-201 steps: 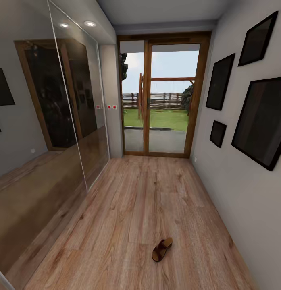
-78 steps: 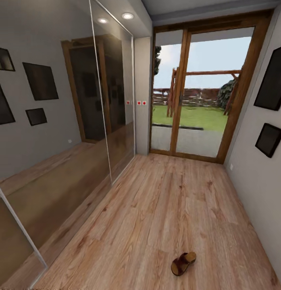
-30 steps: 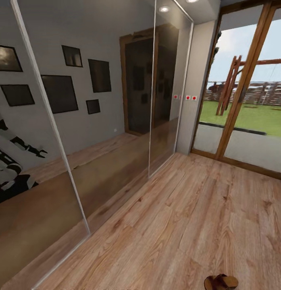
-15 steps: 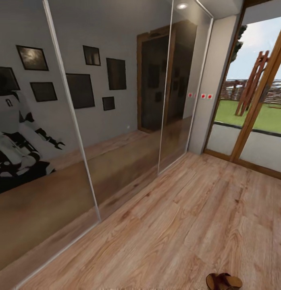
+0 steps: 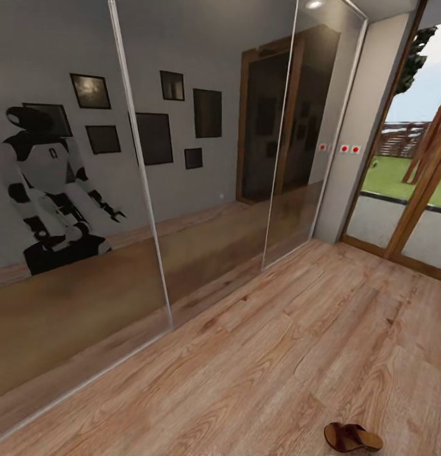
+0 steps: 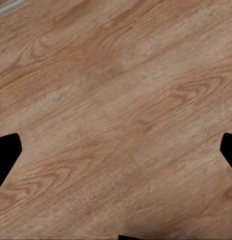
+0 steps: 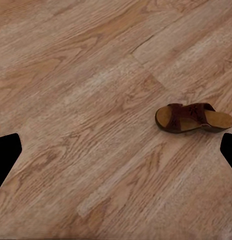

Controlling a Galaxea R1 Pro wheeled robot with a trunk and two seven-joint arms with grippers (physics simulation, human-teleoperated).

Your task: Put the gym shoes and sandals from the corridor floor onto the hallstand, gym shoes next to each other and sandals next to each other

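Turning left, we now face mirrored wardrobe doors (image 5: 138, 209); one dark brown leather sandal (image 5: 352, 437) slips toward our view's edge, and we risk losing it. Both claws hang wide.

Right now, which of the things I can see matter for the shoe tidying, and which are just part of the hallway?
Part of the job:
- brown sandal, lying on the floor
- wood plank floor

Just there:
- mirrored sliding doors, with the robot's reflection
- glass garden door
- two red-dotted wall switches
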